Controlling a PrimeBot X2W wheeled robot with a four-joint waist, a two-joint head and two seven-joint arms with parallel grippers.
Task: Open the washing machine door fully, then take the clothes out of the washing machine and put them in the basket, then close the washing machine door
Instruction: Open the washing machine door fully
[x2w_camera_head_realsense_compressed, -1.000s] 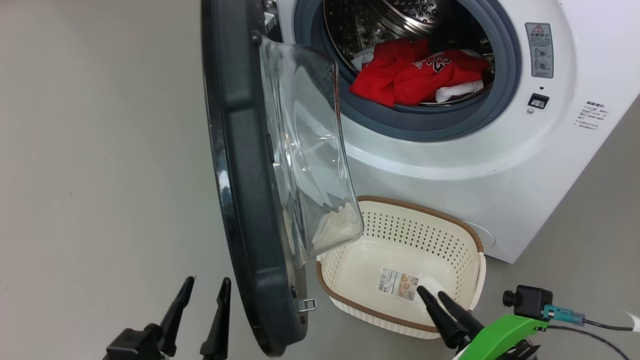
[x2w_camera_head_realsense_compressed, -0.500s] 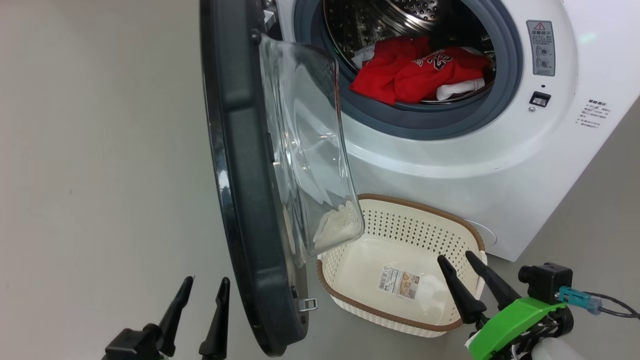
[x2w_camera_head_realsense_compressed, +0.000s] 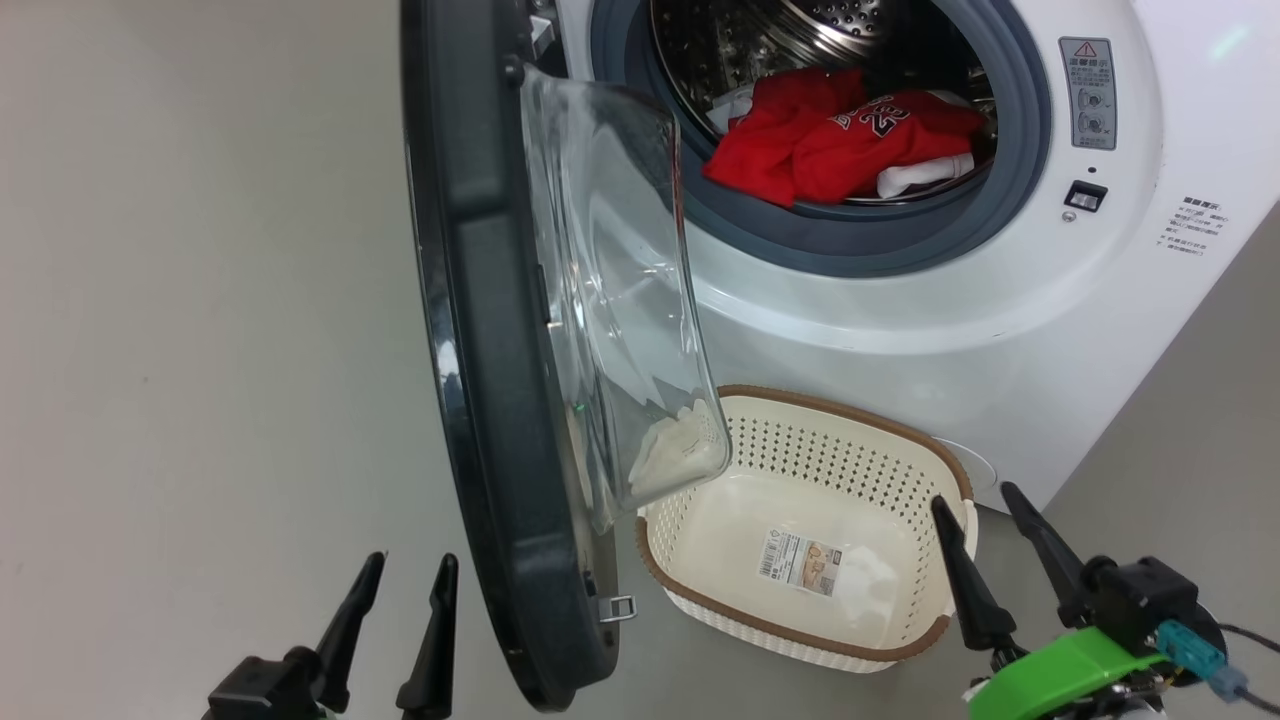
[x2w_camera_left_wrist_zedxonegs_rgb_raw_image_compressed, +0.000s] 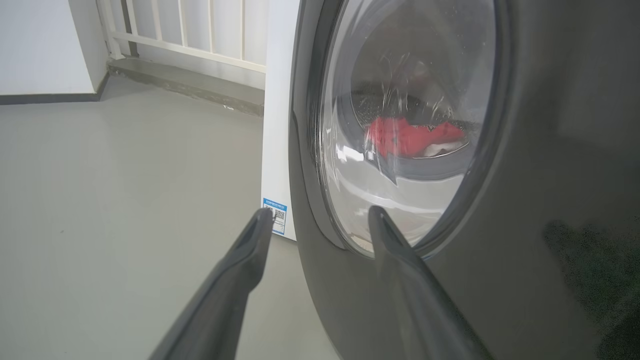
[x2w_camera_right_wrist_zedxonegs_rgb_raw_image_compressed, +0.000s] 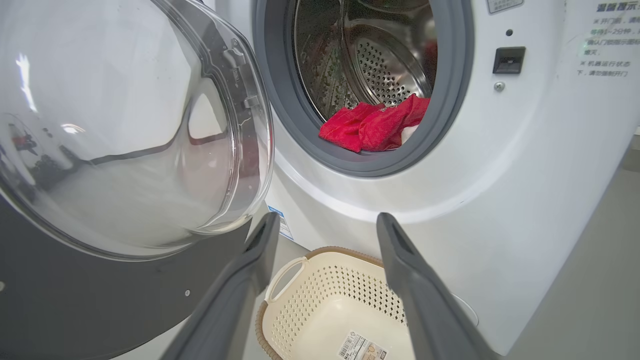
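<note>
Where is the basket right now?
In the head view the basket sits on the floor lower centre-right, before the washing machine, beside the open door.

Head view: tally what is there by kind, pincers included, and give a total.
Washing machines: 1, the washing machine
Garments: 2, the red jersey and the white garment, both in the drum
Baskets: 1, the basket, empty
Pincers: 2, the left pincer and the right pincer, both open
Total: 6
</note>
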